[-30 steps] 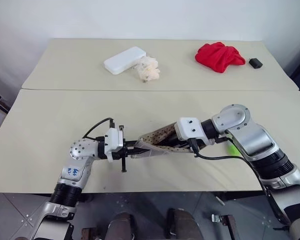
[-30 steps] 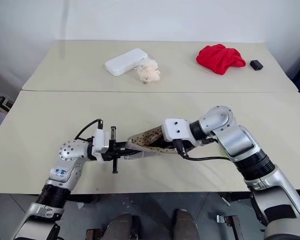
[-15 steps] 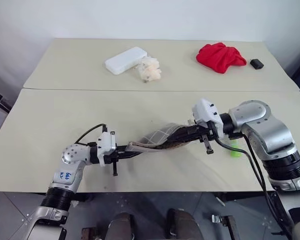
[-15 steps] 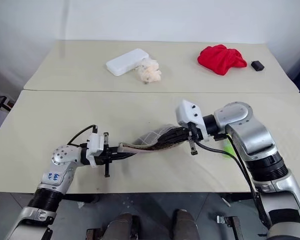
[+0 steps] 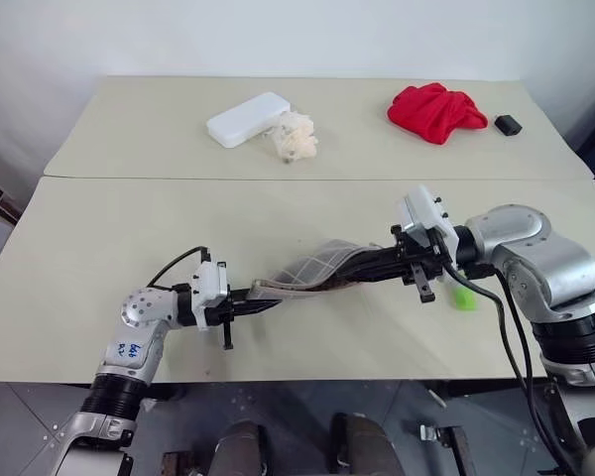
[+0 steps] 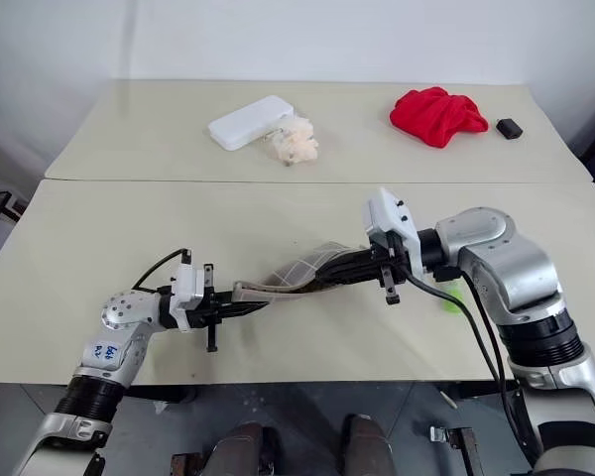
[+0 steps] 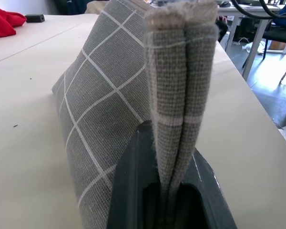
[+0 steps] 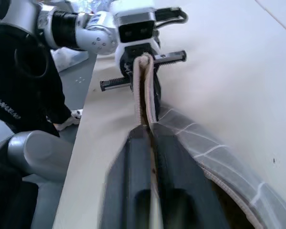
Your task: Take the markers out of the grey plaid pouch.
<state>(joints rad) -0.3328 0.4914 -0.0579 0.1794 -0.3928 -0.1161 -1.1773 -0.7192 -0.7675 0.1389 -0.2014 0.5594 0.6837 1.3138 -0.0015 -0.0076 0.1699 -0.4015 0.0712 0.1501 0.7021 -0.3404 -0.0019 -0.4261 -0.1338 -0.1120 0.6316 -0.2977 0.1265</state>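
I've got the grey plaid pouch (image 5: 322, 270) held in my left gripper alone above the near table (image 5: 99, 248). My left gripper (image 5: 260, 302) is pinched tight on one end of the fabric; in the left wrist view the folded cloth sits squeezed between the two black fingers (image 7: 133, 191). My right gripper (image 5: 377, 266), raised higher, has its fingers in the pouch's open mouth. In the right wrist view its fingers (image 8: 136, 181) stand nearly together and point down into the opening between the zipper edges, so I read that as reaching into the pouch, not clamped on it.

The lime-green highlighter (image 5: 464, 297) is already out, lying on the table just beside my right forearm. I can't find the red marker; it may be inside the pouch, though the opening is too dark and narrow from here for me to be sure.

What worries me:
- The right grip looks shallow (only an edge of cloth), so a pull or shake could slip it free and drop that end.
- If the mouth faces the table edge when I tip it, the remaining marker could roll off the front.
- The highlighter sits close under my right arm; a careless sweep could knock it away.
- Stretching the pouch taut may flatten the opening and trap what's inside.
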